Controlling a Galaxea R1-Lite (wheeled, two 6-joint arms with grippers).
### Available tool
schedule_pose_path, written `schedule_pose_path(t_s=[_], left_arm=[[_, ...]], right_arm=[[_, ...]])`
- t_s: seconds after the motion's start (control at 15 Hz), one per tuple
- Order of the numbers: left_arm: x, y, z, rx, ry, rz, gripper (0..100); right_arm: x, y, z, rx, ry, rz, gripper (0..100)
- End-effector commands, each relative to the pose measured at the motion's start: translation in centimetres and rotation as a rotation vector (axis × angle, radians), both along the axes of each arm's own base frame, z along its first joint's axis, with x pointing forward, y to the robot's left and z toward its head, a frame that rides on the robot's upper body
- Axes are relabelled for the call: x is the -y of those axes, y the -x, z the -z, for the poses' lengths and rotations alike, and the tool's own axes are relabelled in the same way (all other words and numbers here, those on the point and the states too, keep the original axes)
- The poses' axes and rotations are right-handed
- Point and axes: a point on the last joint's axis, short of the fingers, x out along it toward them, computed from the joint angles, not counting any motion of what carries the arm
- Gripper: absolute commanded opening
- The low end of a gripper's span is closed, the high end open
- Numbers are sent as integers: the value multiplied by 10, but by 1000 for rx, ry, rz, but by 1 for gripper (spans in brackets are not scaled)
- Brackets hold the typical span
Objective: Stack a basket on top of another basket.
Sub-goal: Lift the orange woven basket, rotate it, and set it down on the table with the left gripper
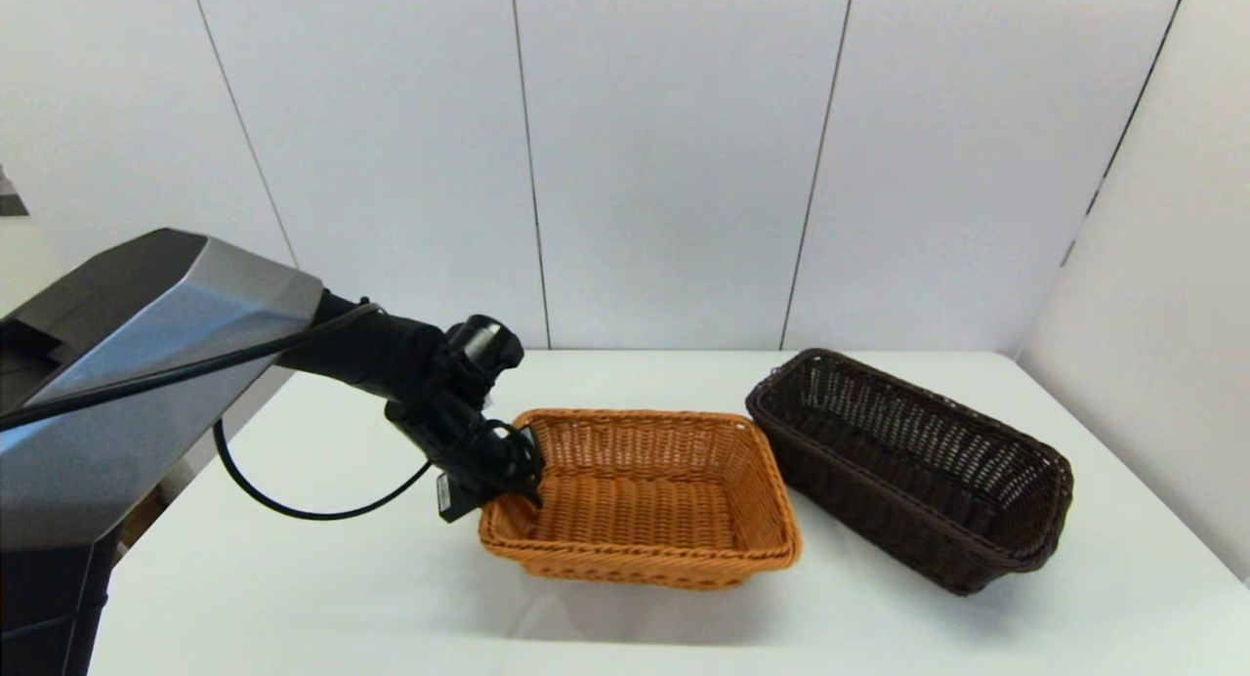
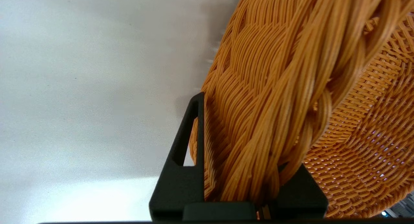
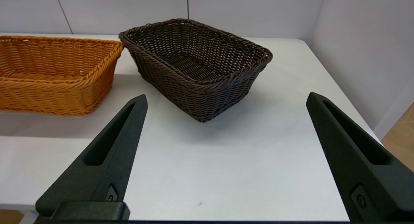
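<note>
The orange-tan basket (image 1: 645,500) sits mid-table, and my left gripper (image 1: 510,488) is shut on the braided rim of its left short end. Up close, that rim (image 2: 275,97) fills the space between the two black fingers (image 2: 190,143) of the left gripper (image 2: 249,133). A wide shadow lies under this basket; I cannot tell whether it is off the table. The dark brown basket (image 1: 913,466) stands on the table to its right, angled, with nothing touching it. My right gripper (image 3: 226,95) hangs open over the table's near edge, facing the dark brown basket (image 3: 197,65) from a short distance.
The white table (image 1: 322,578) is bordered by white wall panels (image 1: 674,158) at the back and right. My left arm's black cable (image 1: 293,510) loops down beside the orange-tan basket. Past the table's right edge, wooden floor (image 3: 401,130) shows.
</note>
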Motion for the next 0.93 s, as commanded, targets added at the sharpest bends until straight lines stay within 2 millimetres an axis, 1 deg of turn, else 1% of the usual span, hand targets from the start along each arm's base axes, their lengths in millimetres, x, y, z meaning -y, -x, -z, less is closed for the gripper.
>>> schedule_pose_path(t_s=[0.07,0.53,0.6,0.93], left_arm=[[-1,1,2,-3,-20,-13,0],[-1,1,1,-4,-19,-12,0],[0,1,1,-4,-19,-11,100],[-1,1,-1,2,-17,-12,100]], right_arm=[[0,0,0,0,1,-1,100],[0,0,0,0,1,-1,100],[0,0,0,0,1,0,100],[0,0,0,0,1,-1,100]])
